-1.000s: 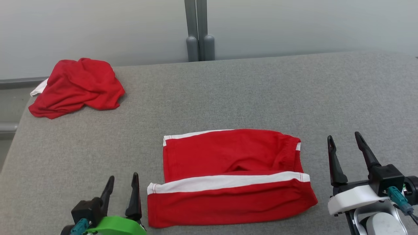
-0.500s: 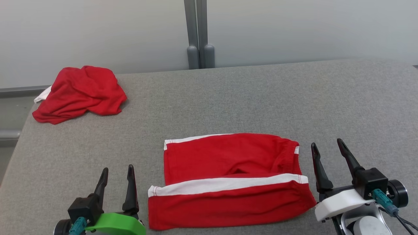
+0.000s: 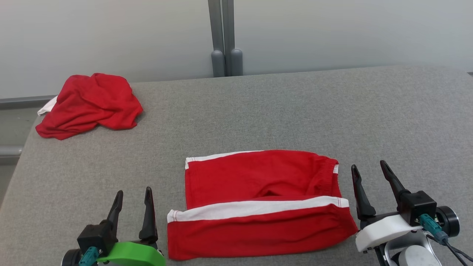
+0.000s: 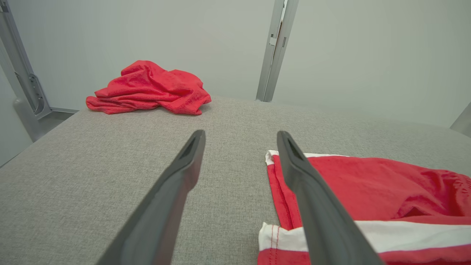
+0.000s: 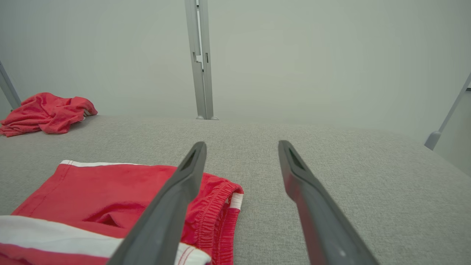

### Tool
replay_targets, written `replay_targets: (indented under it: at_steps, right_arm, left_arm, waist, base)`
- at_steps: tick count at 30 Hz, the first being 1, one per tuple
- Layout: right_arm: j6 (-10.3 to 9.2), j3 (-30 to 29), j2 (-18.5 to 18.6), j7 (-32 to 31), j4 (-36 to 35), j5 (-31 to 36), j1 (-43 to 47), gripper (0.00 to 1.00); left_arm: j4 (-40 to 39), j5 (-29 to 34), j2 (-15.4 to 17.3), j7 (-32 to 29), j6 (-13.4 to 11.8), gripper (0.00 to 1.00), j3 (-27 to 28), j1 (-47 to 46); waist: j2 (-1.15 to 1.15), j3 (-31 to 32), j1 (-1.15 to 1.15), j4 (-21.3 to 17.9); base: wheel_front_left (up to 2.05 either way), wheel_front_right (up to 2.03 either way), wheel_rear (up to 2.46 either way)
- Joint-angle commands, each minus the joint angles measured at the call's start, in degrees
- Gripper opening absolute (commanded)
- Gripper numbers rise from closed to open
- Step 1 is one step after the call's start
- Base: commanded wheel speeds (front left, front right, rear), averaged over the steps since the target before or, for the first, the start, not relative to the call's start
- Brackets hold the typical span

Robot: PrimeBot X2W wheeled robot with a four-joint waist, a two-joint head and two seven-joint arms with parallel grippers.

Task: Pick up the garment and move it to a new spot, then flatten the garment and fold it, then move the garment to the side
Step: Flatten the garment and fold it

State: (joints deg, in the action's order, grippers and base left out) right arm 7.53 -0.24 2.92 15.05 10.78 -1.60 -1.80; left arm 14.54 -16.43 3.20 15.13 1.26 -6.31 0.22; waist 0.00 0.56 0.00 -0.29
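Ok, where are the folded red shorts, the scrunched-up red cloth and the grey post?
folded red shorts point(image 3: 258, 177): head view, on the upper red panel.
scrunched-up red cloth point(image 3: 92, 101): head view, middle of the heap.
grey post point(image 3: 216, 29): head view, on its shaft above the table.

Worktop point(image 3: 258, 111): runs from the near edge back to the wall point(image 3: 332, 33); both garments lie on it.
Folded garment point(image 3: 258, 207): flat on the worktop, near edge, about centre, between the two grippers.
Crumpled garment point(image 3: 90, 103): far left corner of the worktop, behind and left of the folded garment, well apart from it.
Left gripper point(image 3: 133, 190): just beside the folded garment's left end; fingers point(image 3: 149, 214) point toward the far edge.
Right gripper point(image 3: 368, 164): just beside the folded garment's right end; fingers point(image 3: 360, 195) point toward the far edge.
Post point(image 3: 223, 37): upright behind the worktop's far edge, about centre, in front of the wall.
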Motion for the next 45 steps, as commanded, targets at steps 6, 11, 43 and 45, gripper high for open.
replay_targets:
  at_steps: [6,11,43,45]
  right_arm:
    - [-0.08,-0.9,0.0,0.2,2.2,-1.2,-0.6,1.0]
    - [-0.08,0.7,0.0,-4.9,3.9,-3.9,-1.1,1.0]
    - [-0.06,5.6,1.8,-35.4,-12.8,-16.1,9.7,0.84]
    - [-0.07,5.6,1.8,-35.6,-12.1,-16.5,9.5,0.75]
  left_arm:
    - [0.4,1.0,-0.1,0.0,0.5,1.0,0.1,0.7]
    - [0.9,0.7,-0.2,0.0,0.6,1.0,-0.2,0.9]
    - [1.8,-0.3,-0.3,0.0,0.1,1.0,-1.9,0.6]
    - [1.8,-0.3,-0.3,0.0,0.0,1.0,-1.9,0.6]
  waist:
    - [0.0,-0.2,0.0,-0.1]
    - [0.0,-0.5,0.0,-0.1]
    - [0.0,-2.1,0.0,1.9]
    - [0.0,-2.3,0.0,2.0]
  base:
    - [0.0,0.0,0.0]
    - [0.0,0.0,0.0]
    - [0.0,0.0,0.0]
    - [0.0,0.0,0.0]
